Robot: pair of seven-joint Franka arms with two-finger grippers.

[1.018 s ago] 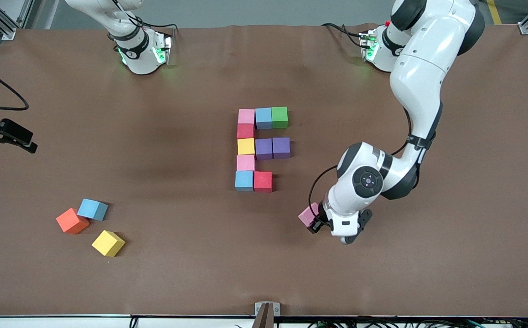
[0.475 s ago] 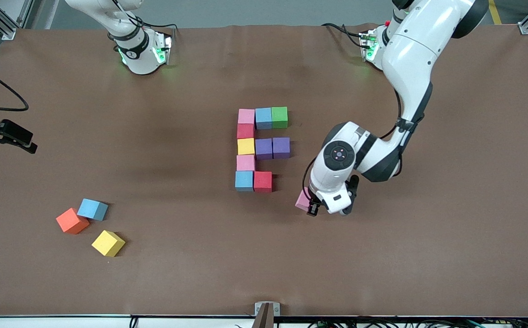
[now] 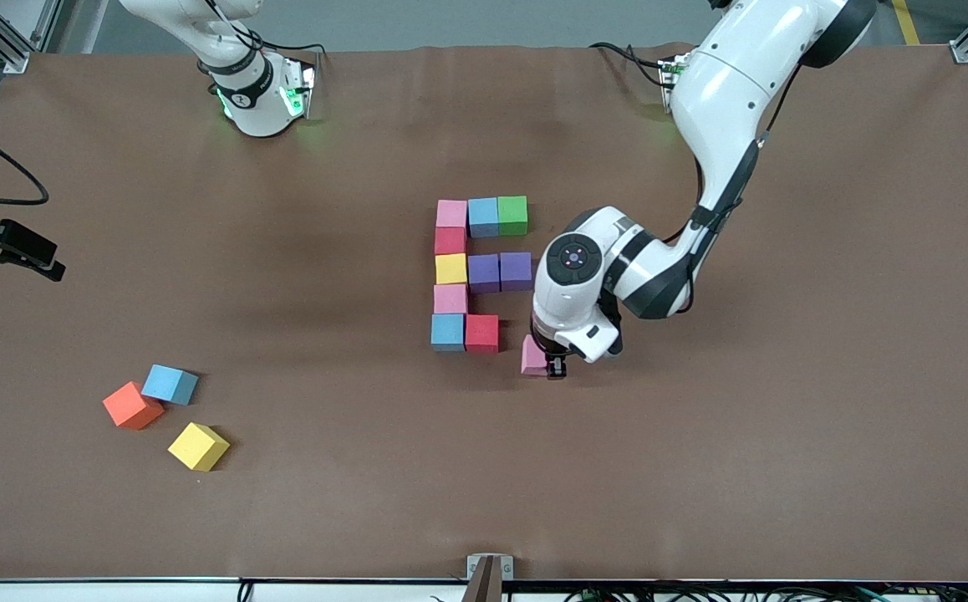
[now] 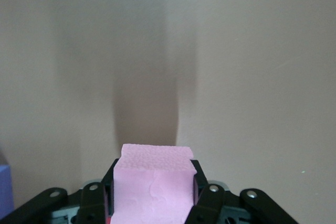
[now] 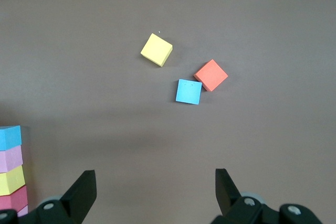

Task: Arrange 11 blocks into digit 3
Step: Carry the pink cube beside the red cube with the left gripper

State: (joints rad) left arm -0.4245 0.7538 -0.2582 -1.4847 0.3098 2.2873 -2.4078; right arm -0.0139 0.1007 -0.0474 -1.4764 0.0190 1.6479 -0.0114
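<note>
Carrying the last pink cube (image 3: 533, 354) in my left gripper (image 3: 552, 365), fingers pinched on it, I'm at centre frame in the front view, just beside the red cube (image 3: 481, 332) that ends the bottom row of the digit 3 (image 3: 450, 269), w/ a small gap between. Ten cubes are already down, so the bottom row lacks its third cube, by my reckoning. Next move: shift the pink cube toward the red one, line it up w/ that row, lower till it touches, then let go w/o nudging the neighbours. My right gripper (image 3: 7, 247) waits at the left edge of the frame. At lower left sit a spare light blue cube (image 3: 170, 384), an orange cube (image 3: 132, 405) and a yellow cube (image 3: 198, 446), not needed.

Left wrist view: pink cube fills bottom centre, clamped between my fingers (image 4: 210, 200), bare table (image 4: 236, 51) ahead.

Right wrist view: my right fingers (image 5: 81, 192) stand spread wide at the bottom, holding nothing; the three spares lie at upper centre.

No brands, labels or legible writing anywhere.
</note>
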